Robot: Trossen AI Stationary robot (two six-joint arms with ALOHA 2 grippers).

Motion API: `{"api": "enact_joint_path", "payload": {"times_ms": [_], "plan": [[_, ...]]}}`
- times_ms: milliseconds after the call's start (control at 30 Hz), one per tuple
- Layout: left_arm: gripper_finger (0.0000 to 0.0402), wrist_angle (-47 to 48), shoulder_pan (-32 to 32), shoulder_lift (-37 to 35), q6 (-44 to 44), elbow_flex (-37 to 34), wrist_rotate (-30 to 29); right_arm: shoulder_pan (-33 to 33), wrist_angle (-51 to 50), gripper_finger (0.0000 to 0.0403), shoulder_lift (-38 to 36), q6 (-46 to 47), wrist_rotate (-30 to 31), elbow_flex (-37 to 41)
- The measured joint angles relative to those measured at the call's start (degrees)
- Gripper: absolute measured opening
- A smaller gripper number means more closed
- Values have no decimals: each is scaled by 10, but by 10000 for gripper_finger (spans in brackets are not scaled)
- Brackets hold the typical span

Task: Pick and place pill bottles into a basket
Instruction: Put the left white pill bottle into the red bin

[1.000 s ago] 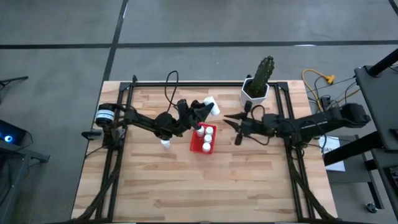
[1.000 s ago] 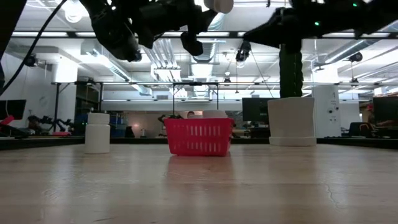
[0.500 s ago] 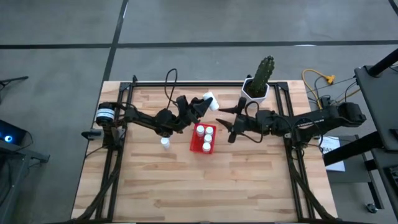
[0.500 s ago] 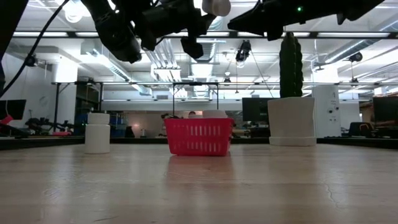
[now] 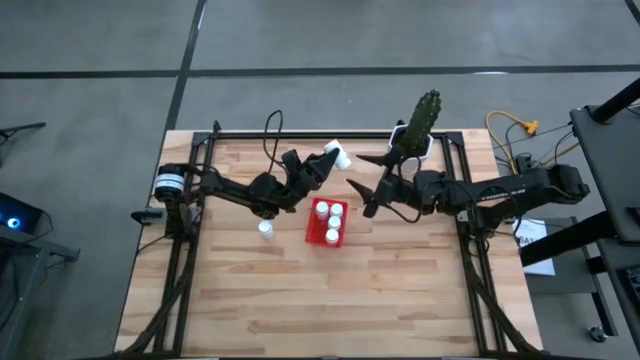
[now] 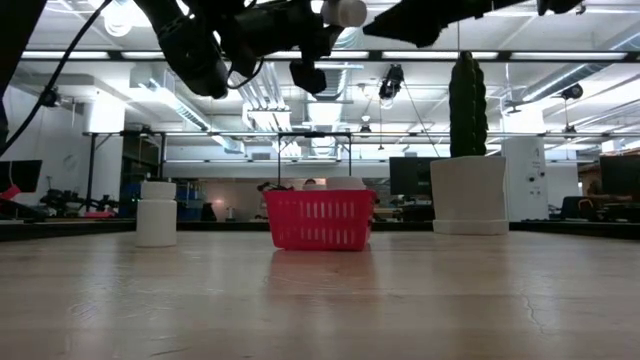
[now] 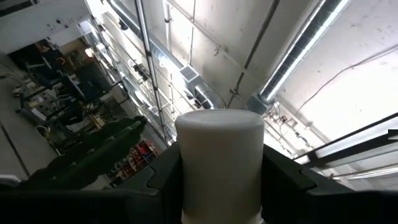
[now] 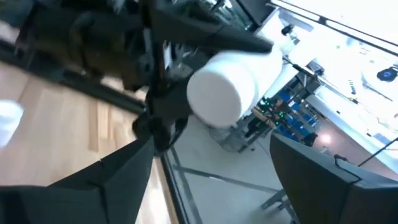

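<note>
My left gripper (image 5: 322,166) is high above the table, just beyond the far end of the red basket (image 5: 328,223), shut on a white pill bottle (image 5: 338,155) (image 7: 219,165). My right gripper (image 5: 361,186) hangs in the air just right of that bottle, wide open, with nothing between its fingers. In the right wrist view the held bottle (image 8: 221,87) shows ahead of my own spread fingers. Four pill bottles (image 5: 331,222) stand inside the basket. Another pill bottle (image 5: 265,229) (image 6: 157,213) stands upright on the table left of the basket. My left gripper pinches the pill bottle by the two opposite sides of its body (image 7: 186,180) between its two fingers (image 7: 283,183). The fingers slant upward and toward the table's right. The bottle's free end (image 7: 219,119) sticks out past the fingertips, and the bottle is lifted clear of table and basket.
A white pot with a tall green cactus (image 5: 414,138) (image 6: 468,195) stands at the table's far edge, right of the basket and close behind my right arm. The near half of the wooden table (image 5: 330,300) is bare.
My right gripper has opened wide, risen, and moved toward the table's left, closing on the held bottle. My left gripper has carried the bottle a little toward the table's far edge, still shut on it.
</note>
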State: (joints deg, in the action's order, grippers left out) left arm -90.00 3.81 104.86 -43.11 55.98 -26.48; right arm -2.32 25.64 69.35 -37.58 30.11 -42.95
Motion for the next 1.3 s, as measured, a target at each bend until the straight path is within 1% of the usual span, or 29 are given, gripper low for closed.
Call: {"api": "enact_joint_path", "payload": {"times_ms": [133, 367, 500, 667, 833, 1000, 1233, 1300], "plan": [[140, 0, 1, 0, 0, 12, 0, 0, 3, 319, 0, 27, -1, -14], [140, 0, 1, 0, 0, 30, 4, 0, 35, 314, 0, 23, -6, -18], [140, 0, 1, 0, 0, 35, 7, 0, 53, 309, 0, 20, -30, -18], [140, 0, 1, 1, 0, 40, 8, 0, 81, 308, 6, 7, -36, -18], [140, 0, 1, 1, 0, 44, 11, 0, 134, 305, 32, -20, -37, -18], [140, 0, 1, 1, -1, 44, 32, 0, 181, 299, 47, -50, -45, -17], [140, 0, 1, 1, -1, 44, 37, 14, 197, 286, 62, -60, -47, -17], [140, 0, 1, 1, -1, 43, 42, 16, 200, 282, 64, -62, -55, -17]]}}
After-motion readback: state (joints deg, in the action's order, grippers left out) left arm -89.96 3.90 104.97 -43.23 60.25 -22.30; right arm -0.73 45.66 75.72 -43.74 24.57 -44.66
